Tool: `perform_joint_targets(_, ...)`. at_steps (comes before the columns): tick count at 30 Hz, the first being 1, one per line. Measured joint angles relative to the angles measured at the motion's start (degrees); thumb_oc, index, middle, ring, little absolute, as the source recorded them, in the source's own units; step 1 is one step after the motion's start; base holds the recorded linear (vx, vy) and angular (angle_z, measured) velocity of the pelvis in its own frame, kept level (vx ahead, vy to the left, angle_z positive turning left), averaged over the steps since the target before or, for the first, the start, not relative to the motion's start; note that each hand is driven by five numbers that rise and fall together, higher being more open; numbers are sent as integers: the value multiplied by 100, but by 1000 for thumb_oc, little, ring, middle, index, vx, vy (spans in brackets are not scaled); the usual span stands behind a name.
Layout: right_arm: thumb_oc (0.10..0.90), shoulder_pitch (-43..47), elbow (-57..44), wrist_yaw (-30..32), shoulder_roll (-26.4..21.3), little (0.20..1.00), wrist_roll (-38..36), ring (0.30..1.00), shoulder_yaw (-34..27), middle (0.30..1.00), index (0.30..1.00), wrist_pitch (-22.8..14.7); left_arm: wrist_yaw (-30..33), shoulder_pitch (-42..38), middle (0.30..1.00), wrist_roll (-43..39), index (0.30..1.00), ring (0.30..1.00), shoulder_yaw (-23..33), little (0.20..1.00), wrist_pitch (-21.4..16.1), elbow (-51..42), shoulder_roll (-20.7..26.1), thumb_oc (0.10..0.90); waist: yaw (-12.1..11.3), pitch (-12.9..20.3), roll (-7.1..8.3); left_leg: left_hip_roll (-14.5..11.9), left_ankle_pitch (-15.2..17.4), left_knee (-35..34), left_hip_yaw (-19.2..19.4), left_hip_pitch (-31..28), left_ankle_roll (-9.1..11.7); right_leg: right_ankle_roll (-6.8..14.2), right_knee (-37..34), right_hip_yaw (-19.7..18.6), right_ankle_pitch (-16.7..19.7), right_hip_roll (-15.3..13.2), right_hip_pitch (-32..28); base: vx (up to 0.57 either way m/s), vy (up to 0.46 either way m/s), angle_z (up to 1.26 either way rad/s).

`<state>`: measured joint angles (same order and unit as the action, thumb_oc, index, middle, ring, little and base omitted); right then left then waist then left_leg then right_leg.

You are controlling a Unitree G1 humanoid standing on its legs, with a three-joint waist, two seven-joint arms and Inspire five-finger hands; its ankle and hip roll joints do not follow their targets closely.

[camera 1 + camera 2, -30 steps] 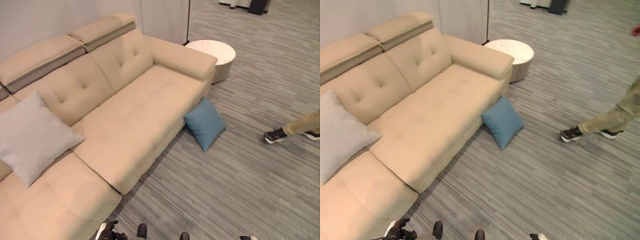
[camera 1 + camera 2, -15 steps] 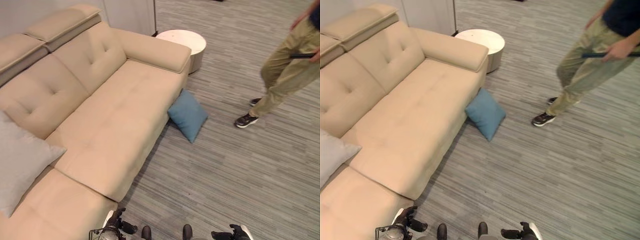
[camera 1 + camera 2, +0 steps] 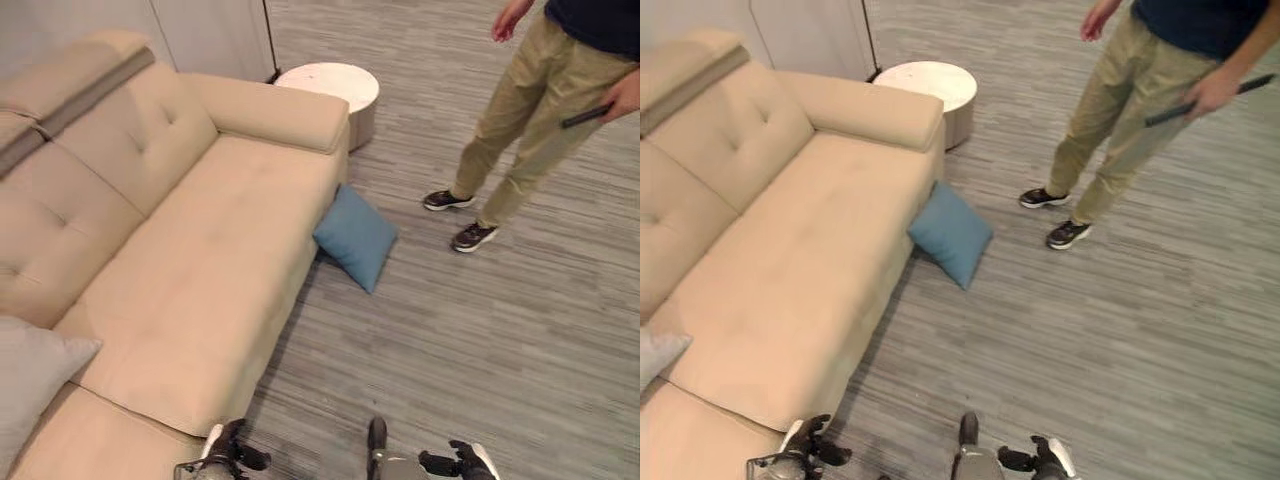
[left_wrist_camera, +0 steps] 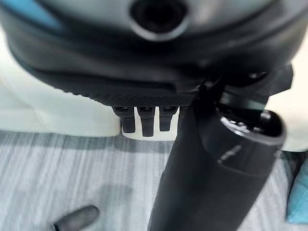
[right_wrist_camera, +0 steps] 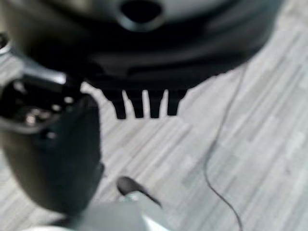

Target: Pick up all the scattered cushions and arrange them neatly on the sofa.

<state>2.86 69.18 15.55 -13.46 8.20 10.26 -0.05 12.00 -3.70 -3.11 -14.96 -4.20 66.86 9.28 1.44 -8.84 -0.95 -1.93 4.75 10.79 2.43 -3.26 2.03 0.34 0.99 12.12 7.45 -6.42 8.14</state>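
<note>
Both hands are held low at 6 o'clock, the left hand point(image 3: 228, 455) and right hand point(image 3: 455, 462), each with straight fingers holding nothing. From largest to smallest: the beige sofa point(image 3: 180, 260) is seen at 9 o'clock, a person point(image 3: 535, 100) at 2 o'clock, the grey cushion point(image 3: 30, 375) on the sofa at 8 o'clock, and the blue cushion point(image 3: 356, 236) propped on the floor against the sofa front, near centre.
</note>
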Motion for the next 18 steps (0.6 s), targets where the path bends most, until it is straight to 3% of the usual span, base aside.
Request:
perform_joint_targets(3, 800, 2, -170, 70, -15, 900, -5, 900, 38, 900, 900, -106, -9, -34, 900, -154, 900, 900, 110, 900, -43, -29, -113, 800, -78, -32, 36, -163, -245, 2323, -165, 1129, 240, -268, -50, 15, -225, 115, -200, 150, -269, -7)
perform_joint_targets(4, 800, -5, -209, 103, 5, 900, -5, 900, 55, 900, 900, -102, -12, -68, 900, -141, 900, 900, 131, 900, -57, -47, -117, 800, -145, -57, 63, -217, -328, 2792, -190, 1365, 291, -403, -102, 8, -339, 185, -338, 133, -118, -7)
perform_joint_targets(5, 800, -2, -211, 116, 27, 900, -6, 900, 54, 900, 900, -103, -10, -136, 900, -138, 900, 900, 125, 900, -58, -48, -117, 800, -151, -99, 130, -212, -247, 2840, -235, 1460, 224, -492, -142, 11, -428, 218, -479, 257, -109, -12)
perform_joint_targets(6, 800, -2, -203, 118, 34, 900, -6, 900, 55, 900, 900, -97, -7, -156, 900, -139, 900, 900, 119, 900, -59, -44, -115, 800, -152, -121, 167, -193, -234, 2773, -231, 1483, 206, -481, -137, 22, -421, 221, -514, 188, -60, 3)
perform_joint_targets(7, 800, 37, -211, 123, 51, 900, -9, 900, 50, 900, 900, -82, -7, -182, 900, -142, 900, 900, 119, 900, -60, -80, -119, 800, -154, -169, 223, -107, -206, 2538, -200, 1601, 211, -536, -159, -16, -640, 275, -613, 371, -92, 16)
perform_joint_targets(9, 800, -38, -200, 170, 28, 900, -16, 900, 49, 900, 900, -64, -9, -288, 900, -194, 900, 900, 20, 900, -56, -106, -117, 800, -182, -269, 274, 3, -205, 1697, -166, 1689, 166, -606, -242, 49, -608, 328, -733, 241, -31, 6)
perform_joint_targets(11, 800, -50, -201, 229, 44, 900, -20, 900, 55, 900, 900, -56, 1, -349, 900, -184, 900, 900, -52, 900, -46, -179, -101, 800, -190, -317, 323, 150, -266, 519, -98, 1657, 155, -558, -506, 62, -581, 448, -956, 387, -13, -6)
perform_joint_targets(13, 800, -76, -152, 240, 42, 900, -30, 900, 50, 900, 900, -18, -6, -350, 900, -151, 900, 900, -64, 900, -40, -179, -139, 800, -224, -345, 343, 384, -554, -711, -168, 1609, 205, -495, -632, 18, -678, 524, -1158, 317, -20, -2)
perform_joint_targets(16, 800, -41, -92, 243, 52, 900, -27, 900, 55, 900, 900, -22, 1, -402, 900, -189, 900, 900, -46, 900, -45, -230, -144, 800, -371, -430, 198, 476, -996, -1055, -226, 1773, 304, -458, -636, -168, -972, 694, -1550, 233, 22, -45)
perform_joint_targets(17, 800, -70, -88, 242, 45, 900, -25, 900, 66, 900, 900, -37, 5, -357, 900, -191, 900, 900, -34, 900, -48, -226, -142, 800, -377, -368, 98, 458, -1061, -903, -226, 1766, 282, -297, -635, -273, -1074, 734, -1732, 355, 89, -72)
perform_joint_targets(18, 800, -88, -92, 243, 27, 900, -22, 900, 104, 900, 900, -44, 3, -241, 900, -192, 900, 900, -16, 900, -47, -209, -149, 800, -343, -291, -28, 409, -1248, -931, -228, 1608, 108, -170, -631, -391, -1246, 782, -1907, 453, 139, -68)
